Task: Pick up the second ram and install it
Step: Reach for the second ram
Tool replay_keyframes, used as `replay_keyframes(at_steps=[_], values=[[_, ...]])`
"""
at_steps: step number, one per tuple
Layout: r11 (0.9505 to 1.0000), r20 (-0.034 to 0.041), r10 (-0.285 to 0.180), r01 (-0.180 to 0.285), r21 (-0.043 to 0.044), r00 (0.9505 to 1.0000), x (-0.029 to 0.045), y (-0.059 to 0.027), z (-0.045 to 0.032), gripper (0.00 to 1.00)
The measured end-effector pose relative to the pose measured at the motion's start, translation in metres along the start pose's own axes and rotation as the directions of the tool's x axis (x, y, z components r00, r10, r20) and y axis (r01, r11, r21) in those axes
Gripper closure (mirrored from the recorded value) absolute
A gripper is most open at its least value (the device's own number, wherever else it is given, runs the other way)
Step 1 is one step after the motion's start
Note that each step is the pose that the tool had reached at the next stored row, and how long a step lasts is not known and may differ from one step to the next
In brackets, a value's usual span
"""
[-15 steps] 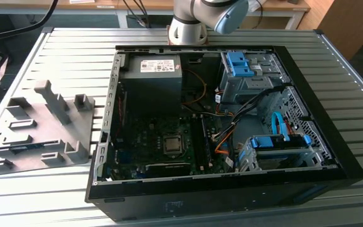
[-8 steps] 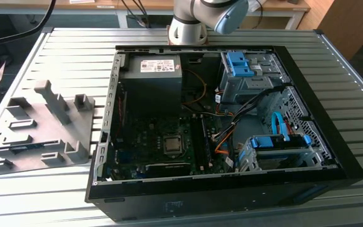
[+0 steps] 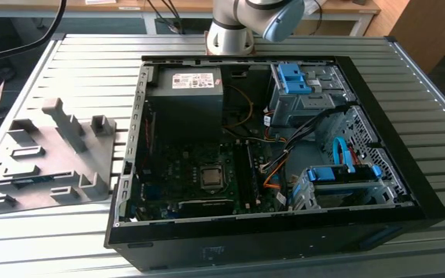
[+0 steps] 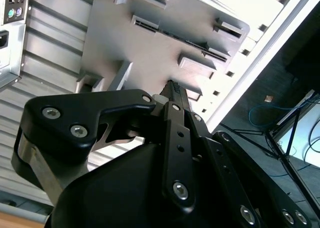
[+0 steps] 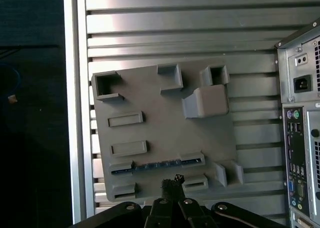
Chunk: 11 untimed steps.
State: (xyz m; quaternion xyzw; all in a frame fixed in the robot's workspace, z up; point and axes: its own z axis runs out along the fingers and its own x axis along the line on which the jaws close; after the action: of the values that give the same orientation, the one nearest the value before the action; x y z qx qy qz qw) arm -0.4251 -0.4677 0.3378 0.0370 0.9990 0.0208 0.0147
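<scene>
The second ram (image 3: 32,181) is a thin blue-green stick lying in the long slot of the grey slotted tray (image 3: 60,156), on the exterior view's left. In the first wrist view the ram (image 5: 157,166) shows as a blue-edged strip in the tray (image 5: 165,123), with my gripper (image 5: 172,184) hovering well above, just beside that slot. My gripper (image 4: 171,85) looks shut with nothing in it. In the second wrist view the ram (image 4: 196,43) is a dark line in the tray's long slot, beyond the fingertips.
The open computer case (image 3: 269,162) lies on the ribbed metal table (image 3: 91,63), its motherboard (image 3: 199,174) exposed. Its rear panel (image 5: 300,138) borders the tray. The table's edge rail (image 5: 77,112) runs past the tray's other side. The arm's base (image 3: 230,35) stands behind the case.
</scene>
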Motion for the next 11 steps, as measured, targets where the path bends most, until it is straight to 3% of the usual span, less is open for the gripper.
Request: replay_keyframes(at_steps=[11], values=[[1.0000, 0.0000, 0.000, 0.000, 0.0000, 1.0000, 0.0051, -0.0035, 0.0066, 0.90]])
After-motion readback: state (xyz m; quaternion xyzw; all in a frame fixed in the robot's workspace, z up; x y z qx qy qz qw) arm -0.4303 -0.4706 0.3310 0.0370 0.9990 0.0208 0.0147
